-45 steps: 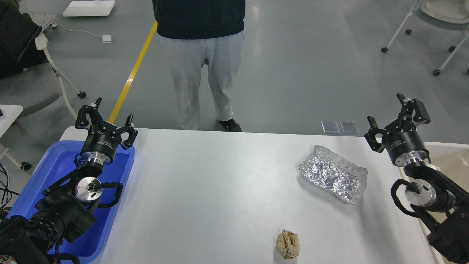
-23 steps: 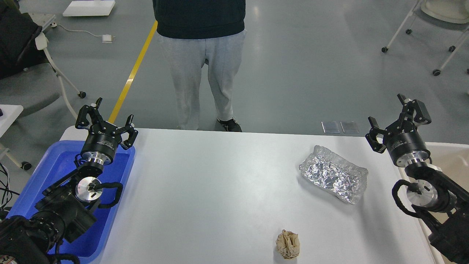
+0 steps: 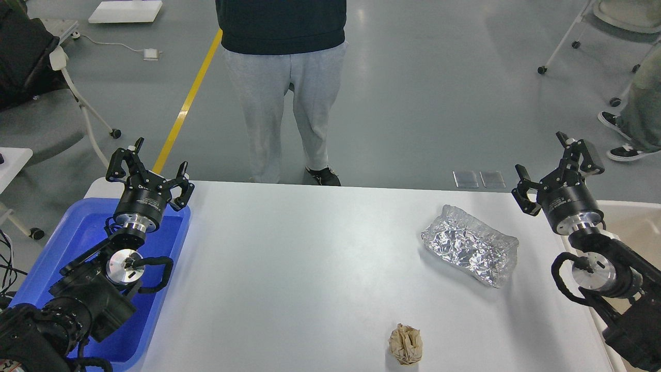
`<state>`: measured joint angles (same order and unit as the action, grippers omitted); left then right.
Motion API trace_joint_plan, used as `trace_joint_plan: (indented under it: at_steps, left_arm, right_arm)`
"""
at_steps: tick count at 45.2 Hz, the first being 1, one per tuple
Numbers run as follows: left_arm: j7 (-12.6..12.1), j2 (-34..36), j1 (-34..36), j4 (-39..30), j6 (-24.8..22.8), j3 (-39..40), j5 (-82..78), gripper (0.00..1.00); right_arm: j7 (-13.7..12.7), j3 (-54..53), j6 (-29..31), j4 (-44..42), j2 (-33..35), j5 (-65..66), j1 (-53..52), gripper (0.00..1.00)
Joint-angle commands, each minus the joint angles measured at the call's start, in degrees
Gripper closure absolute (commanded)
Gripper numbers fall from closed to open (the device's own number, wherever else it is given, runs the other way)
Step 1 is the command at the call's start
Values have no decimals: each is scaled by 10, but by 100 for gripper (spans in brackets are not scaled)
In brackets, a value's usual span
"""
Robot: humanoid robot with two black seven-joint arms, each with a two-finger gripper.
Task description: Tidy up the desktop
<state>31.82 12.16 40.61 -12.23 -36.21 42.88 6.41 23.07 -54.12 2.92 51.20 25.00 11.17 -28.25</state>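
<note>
Our table point(image 3: 310, 268) fills the lower middle of the frame, white and smooth, with two bits of litter on its right half: a crumpled foil packet point(image 3: 470, 250) at centre right and a small wad of brown paper point(image 3: 406, 344) near the bottom edge. We judge the foil light, thin and springy; it will likely dent and slip under pressure, so we would take it across its narrow width, near the raised left end where the folds give an edge. The paper wad looks soft and almost weightless, easily squeezed, best pinched through its middle from above. The table itself is slick, so either item may skate if nudged sideways. Our left gripper point(image 3: 150, 173) hangs over the far end of the blue tray point(image 3: 62, 243) at the left, jaws spread and holding nothing. Our right gripper point(image 3: 557, 168) hovers at the right edge beside the beige tub point(image 3: 635, 227), jaws likewise released and empty, near the foil but apart from it.
</note>
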Motion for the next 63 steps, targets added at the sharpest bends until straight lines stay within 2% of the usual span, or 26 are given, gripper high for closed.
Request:
trace_joint_plan:
  at_steps: [1, 10, 13, 23, 27, 32, 37, 39, 42, 50, 59, 63]
  left_arm:
    - [0, 1, 0, 0, 0, 0, 0, 0]
    - [0, 1, 0, 0, 0, 0, 0, 0]
    - [0, 0, 0, 0, 1, 0, 0, 0]
    - [0, 0, 0, -1, 1, 0, 0, 0]
    - [0, 1, 0, 0, 1, 0, 0, 0]
    - [0, 0, 0, -1, 0, -1, 0, 0]
    - [0, 0, 0, -1, 0, -1, 0, 0]
    - [0, 0, 1, 0, 0, 0, 0, 0]
    - [0, 0, 0, -1, 0, -1, 0, 0]
    - [0, 1, 0, -1, 0, -1, 0, 0]
    - [0, 1, 1, -1, 0, -1, 0, 0]
    - [0, 1, 0, 0, 0, -1, 0, 0]
  right_arm:
    - [-39, -2, -12, 0, 2, -8, -2, 0]
    - [-53, 16, -6, 14, 29, 2, 5, 0]
    - [-69, 65, -3, 24, 53, 13, -3, 0]
    - [-84, 235, 6, 140, 175, 71, -71, 0]
    - [-125, 291, 16, 174, 213, 78, -113, 0]
    - [-192, 337, 23, 193, 238, 87, -158, 0]
    - [-288, 372, 26, 196, 240, 133, -203, 0]
    - [-312, 386, 27, 196, 239, 158, -216, 0]
    - [-336, 406, 31, 195, 238, 211, -230, 0]
    - [-337, 483, 30, 190, 233, 418, -260, 0]
    - [-336, 541, 17, 174, 209, 478, -250, 1]
    - [-335, 549, -10, 152, 194, 510, -238, 1]
